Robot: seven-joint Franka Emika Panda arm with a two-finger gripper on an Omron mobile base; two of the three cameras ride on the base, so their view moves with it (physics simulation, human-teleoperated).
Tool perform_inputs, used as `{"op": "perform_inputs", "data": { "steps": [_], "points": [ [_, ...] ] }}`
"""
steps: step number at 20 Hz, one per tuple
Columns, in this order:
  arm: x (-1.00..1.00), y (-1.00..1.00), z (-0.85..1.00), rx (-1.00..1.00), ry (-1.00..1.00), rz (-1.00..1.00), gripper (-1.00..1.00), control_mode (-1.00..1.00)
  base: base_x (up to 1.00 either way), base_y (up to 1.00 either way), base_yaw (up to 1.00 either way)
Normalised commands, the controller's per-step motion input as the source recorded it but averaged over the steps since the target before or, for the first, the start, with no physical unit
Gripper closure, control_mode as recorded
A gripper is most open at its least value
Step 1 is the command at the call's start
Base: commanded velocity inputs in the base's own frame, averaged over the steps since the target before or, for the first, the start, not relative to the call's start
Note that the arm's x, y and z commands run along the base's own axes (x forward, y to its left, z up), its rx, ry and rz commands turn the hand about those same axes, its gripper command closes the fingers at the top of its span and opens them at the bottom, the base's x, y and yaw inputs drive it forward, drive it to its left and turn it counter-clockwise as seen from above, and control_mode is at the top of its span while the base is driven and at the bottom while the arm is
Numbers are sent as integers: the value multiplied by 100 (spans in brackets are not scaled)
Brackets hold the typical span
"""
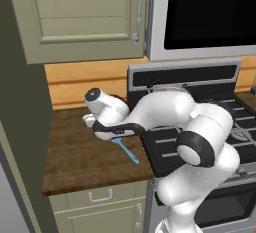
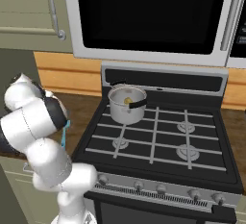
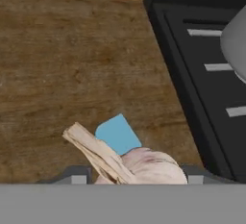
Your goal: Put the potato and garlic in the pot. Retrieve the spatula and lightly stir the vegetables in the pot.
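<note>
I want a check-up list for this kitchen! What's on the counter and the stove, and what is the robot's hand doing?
Surface: brown wooden counter left of the black stove.
Potato: a yellowish lump sits inside the pot.
Pot: silver pot stands on the stove's back left burner.
Garlic: pale bulb sits between the finger tips, close over the counter.
Spatula: light blue, lying on the counter; its head shows just past the garlic.
Clutter: nothing seen.
Gripper: gripper low over the counter, jaws closed on the garlic.
Cables: nothing seen.
Surroundings: cream cabinets and a microwave above.
</note>
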Motion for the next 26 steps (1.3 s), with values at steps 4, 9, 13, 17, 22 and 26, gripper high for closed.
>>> {"op": "perform_inputs", "data": {
  "steps": [4, 9, 13, 17, 22, 26],
  "points": [
    [-31, -100, 100, 0, -25, -12, 100, -100, 0, 0, 0],
    [0, -100, 100, 0, -15, -14, 100, -100, 0, 0, 0],
    [10, -100, 72, 0, -4, -13, 100, -100, 0, 0, 0],
    [33, -99, 10, 0, 0, -7, 100, -100, 0, 0, 0],
    [40, -85, 0, 0, 0, -2, 100, -100, 0, 0, 0],
    [70, -66, -6, 0, 0, 0, 100, -100, 0, 0, 0]
  ]
}}
